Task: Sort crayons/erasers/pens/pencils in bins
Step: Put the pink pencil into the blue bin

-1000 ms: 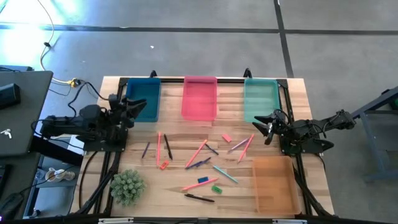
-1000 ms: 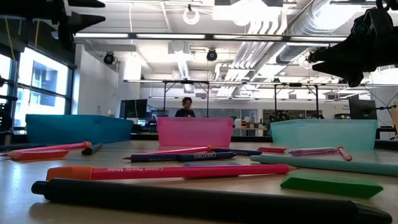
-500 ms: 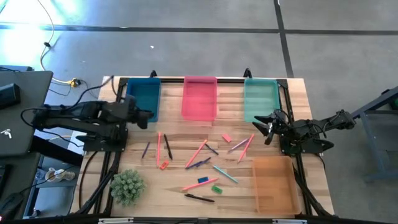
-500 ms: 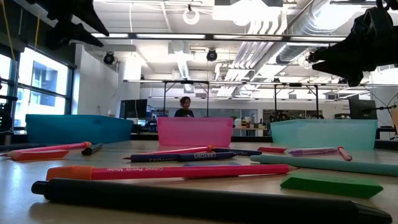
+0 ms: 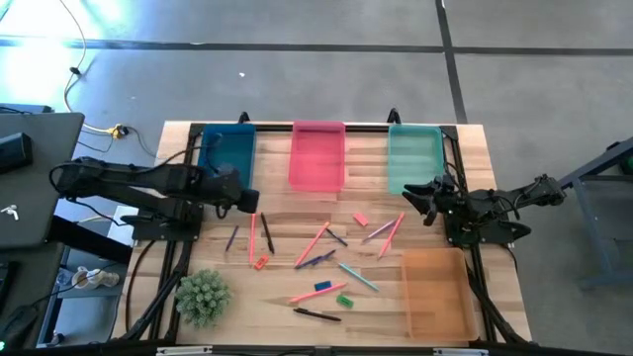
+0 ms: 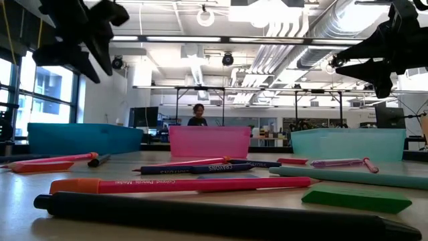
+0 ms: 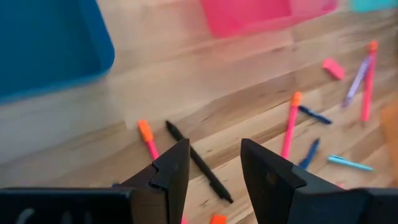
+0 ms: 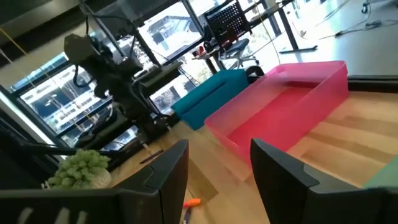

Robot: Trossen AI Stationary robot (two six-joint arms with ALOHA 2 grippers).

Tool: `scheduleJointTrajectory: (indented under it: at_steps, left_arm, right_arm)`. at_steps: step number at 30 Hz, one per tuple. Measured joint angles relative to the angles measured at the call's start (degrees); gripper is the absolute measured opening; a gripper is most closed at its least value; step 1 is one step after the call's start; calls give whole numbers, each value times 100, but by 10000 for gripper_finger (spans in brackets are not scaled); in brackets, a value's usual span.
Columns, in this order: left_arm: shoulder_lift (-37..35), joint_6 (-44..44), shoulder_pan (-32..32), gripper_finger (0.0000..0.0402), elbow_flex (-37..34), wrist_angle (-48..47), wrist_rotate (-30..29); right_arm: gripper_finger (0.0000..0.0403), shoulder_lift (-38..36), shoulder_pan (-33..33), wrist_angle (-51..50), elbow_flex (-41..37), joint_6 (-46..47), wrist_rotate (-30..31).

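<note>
Left gripper [image 5: 252,201] sits in the left-centre of the high view, just below the dark blue bin [image 5: 227,156], above the top end of a pink-orange pen [image 5: 252,229] and a black pen [image 5: 267,233]. Its fingers are parted with nothing between them; the left wrist view confirms the gap [image 7: 214,171], with bare wood showing through.

Right gripper [image 5: 407,198] is at the right-centre, just below the teal-green bin [image 5: 414,158], fingers apart and empty.

Pink bin [image 5: 317,155] stands between the blue and teal ones along the top of the table; the orange bin [image 5: 438,293] lies at lower right.

Erasers lie loose on the wood: pink eraser [image 5: 360,220] centre-right, orange eraser [image 5: 260,262] lower left of centre, blue eraser [image 5: 322,287] and green eraser [image 5: 343,300] near the bottom centre. Sticks are scattered among them, some crossing.

A green plant [image 5: 203,297] occupies the lower left corner. All three top bins look empty from above.
</note>
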Motion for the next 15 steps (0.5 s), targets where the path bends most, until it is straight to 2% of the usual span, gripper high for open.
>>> scheduleJointTrajectory:
  at_steps: [15]
  left_arm:
    - [1323, -791, -114, 131, 0, 4, 43]
  right_arm:
    - [165, 0, 2, 0, -1, -92, -274]
